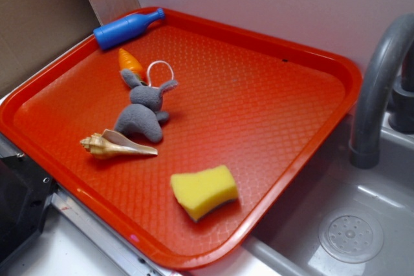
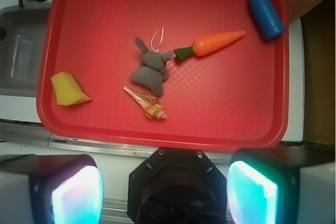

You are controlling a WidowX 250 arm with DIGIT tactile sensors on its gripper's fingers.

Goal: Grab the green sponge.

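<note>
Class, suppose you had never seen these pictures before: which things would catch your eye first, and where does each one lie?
The bright red tray fills the view, beside a grey sink. On it, the green sponge, yellow on top, lies alone near the sink-side edge. A grey plush rabbit sits mid-tray between a tan seashell and an orange carrot, with a blue bottle in the far corner.
</note>
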